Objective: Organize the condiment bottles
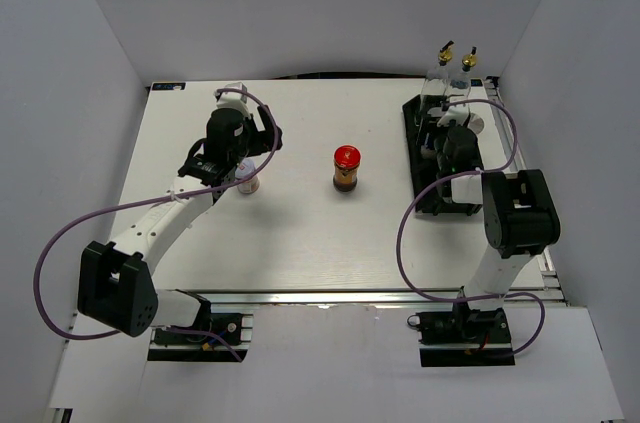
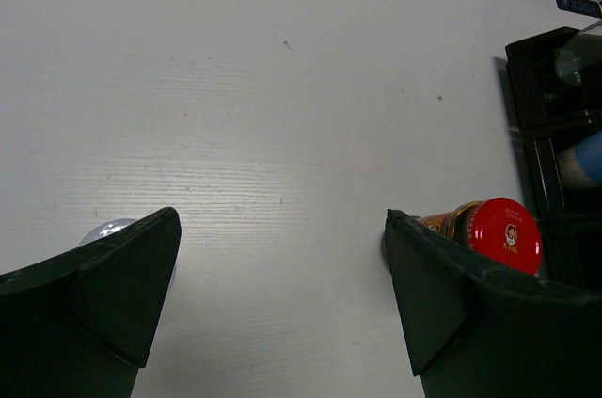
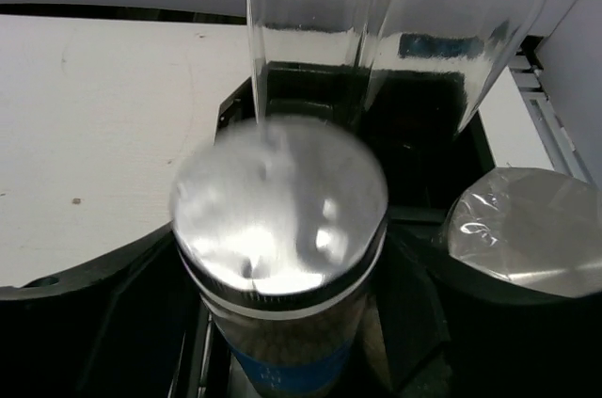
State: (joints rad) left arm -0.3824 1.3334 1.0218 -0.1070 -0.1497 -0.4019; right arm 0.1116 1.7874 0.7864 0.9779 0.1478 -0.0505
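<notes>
Two clear glass bottles with gold pourers [image 1: 445,61] [image 1: 468,67] stand at the far end of the black tray [image 1: 418,158]. My right gripper [image 1: 450,133] reaches into the tray. In the right wrist view it [image 3: 282,332] is opening around the blue-labelled shaker [image 3: 282,219], with the glass bottles [image 3: 395,31] just behind and the silver-capped shaker [image 3: 522,229] to the right. The red-lidded dark jar [image 1: 346,168] stands mid-table. The small red-and-white-lidded jar [image 1: 246,180] stands at my left gripper [image 1: 236,165], which is open and empty [image 2: 282,238]. The red-lidded jar [image 2: 499,233] shows past its right finger [image 2: 451,313].
White walls enclose the table on the left, back and right. The tray [image 2: 555,87] lies along the table's right edge. Purple cables loop from both arms. A pale rounded lid [image 2: 108,229] peeks out behind the left gripper's left finger.
</notes>
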